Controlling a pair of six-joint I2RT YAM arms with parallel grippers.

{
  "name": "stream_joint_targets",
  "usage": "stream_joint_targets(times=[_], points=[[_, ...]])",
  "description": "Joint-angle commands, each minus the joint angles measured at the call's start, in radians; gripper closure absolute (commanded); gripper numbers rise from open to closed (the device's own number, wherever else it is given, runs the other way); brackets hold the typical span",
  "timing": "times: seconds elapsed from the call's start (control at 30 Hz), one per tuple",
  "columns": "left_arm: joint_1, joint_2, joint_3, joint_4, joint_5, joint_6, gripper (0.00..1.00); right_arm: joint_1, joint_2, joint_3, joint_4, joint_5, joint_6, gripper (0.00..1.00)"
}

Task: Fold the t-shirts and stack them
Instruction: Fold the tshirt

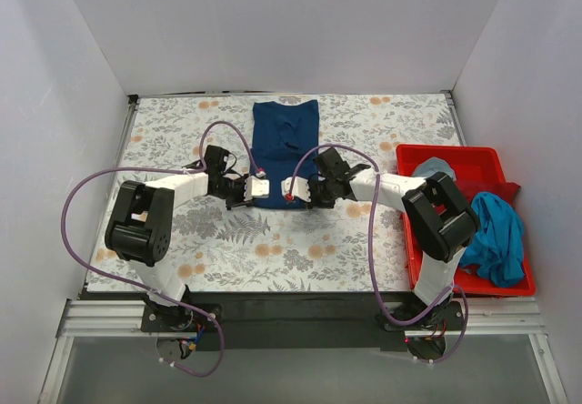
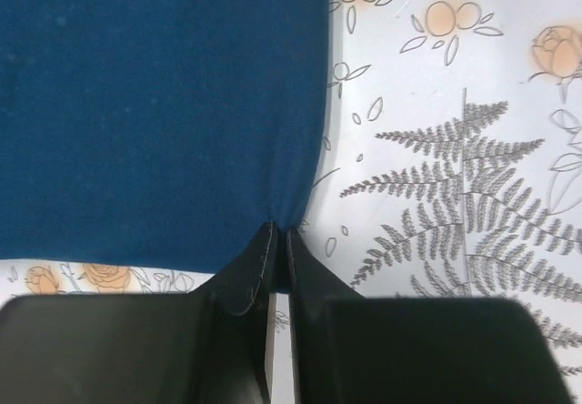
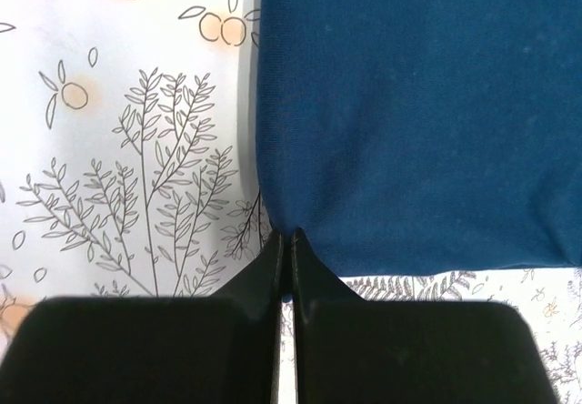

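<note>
The navy blue t-shirt (image 1: 286, 140) lies as a long folded strip at the middle back of the floral table cover (image 1: 273, 249). My left gripper (image 1: 257, 188) is shut on its near left corner; in the left wrist view the fingertips (image 2: 280, 231) pinch the cloth (image 2: 155, 104) at the hem corner. My right gripper (image 1: 293, 188) is shut on the near edge just beside it; in the right wrist view the tips (image 3: 286, 234) pinch the corner of the cloth (image 3: 418, 104). The white print is hidden.
A red plastic bin (image 1: 446, 151) stands at the right edge of the table. It holds a teal-blue shirt (image 1: 496, 236) spilling over its near right side and a pale grey-blue shirt (image 1: 435, 166) at its back. White walls enclose the table.
</note>
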Motion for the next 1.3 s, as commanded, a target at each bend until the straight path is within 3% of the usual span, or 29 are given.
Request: stream_joint_targets(times=[0.0, 0.23, 0.37, 0.67, 0.8, 0.93, 1.07, 1.27], points=[[0.002, -0.058, 0.066, -0.081, 0.016, -0.057, 1.00, -0.024, -0.053, 0.060, -0.137, 0.000, 0.035, 0.99], [0.024, -0.083, 0.297, -0.197, 0.092, -0.191, 1.00, -0.095, -0.116, 0.281, -0.287, -0.045, 0.074, 0.99], [0.022, -0.121, 0.327, -0.231, 0.121, -0.205, 1.00, -0.099, -0.150, 0.318, -0.348, -0.040, 0.054, 0.99], [-0.050, -0.372, 0.166, -0.325, 0.132, -0.249, 1.00, -0.021, -0.312, 0.209, -0.503, -0.068, 0.068, 0.99], [-0.096, -0.580, 0.048, -0.389, 0.171, -0.384, 1.00, 0.058, -0.480, 0.088, -0.560, -0.068, 0.106, 0.99], [-0.110, -0.740, 0.035, -0.509, 0.234, -0.478, 1.00, 0.163, -0.602, 0.050, -0.620, -0.069, 0.198, 0.99], [-0.110, -0.778, 0.063, -0.612, 0.286, -0.530, 1.00, 0.206, -0.622, 0.096, -0.660, -0.108, 0.279, 0.99], [-0.110, -0.759, 0.057, -0.593, 0.241, -0.529, 1.00, 0.203, -0.546, 0.119, -0.655, -0.074, 0.200, 0.99]])
